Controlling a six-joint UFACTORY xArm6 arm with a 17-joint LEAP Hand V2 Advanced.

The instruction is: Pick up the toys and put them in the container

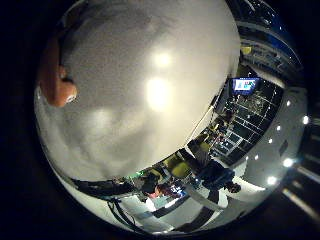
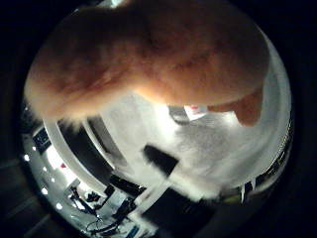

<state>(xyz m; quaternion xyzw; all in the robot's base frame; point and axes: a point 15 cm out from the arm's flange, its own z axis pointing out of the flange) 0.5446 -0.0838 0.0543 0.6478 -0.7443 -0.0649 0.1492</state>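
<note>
From the little finger side of my palm, most of what I see is a pale grey, matte surface (image 1: 145, 95), probably the tabletop, with two bright glares of lamp light on it. At one edge of that view one of my orange fingertips bulges in, rounded, with a small dark and white spot on it; it lies right against the rim of what this camera sees, so it is close beside my palm. Past the far edge of the grey surface the room opens out: a lit screen (image 1: 245, 86), yellow-green chairs (image 1: 179, 167) and a row of ceiling lights (image 1: 287, 162). From the thumb side of my palm, an orange plush toy fills much of the view, its fuzzy fur spread wide, which puts it very near the palm, with my orange finger showing past one end over the pale tabletop. A white tag (image 2: 196, 111) with a red mark shows just under the plush body. A dark bar-like piece (image 2: 161, 158) crosses the pale tabletop; I cannot tell whether it belongs to my hand. I cannot tell how far my fingers are open or whether they have hold of the toy.
</note>
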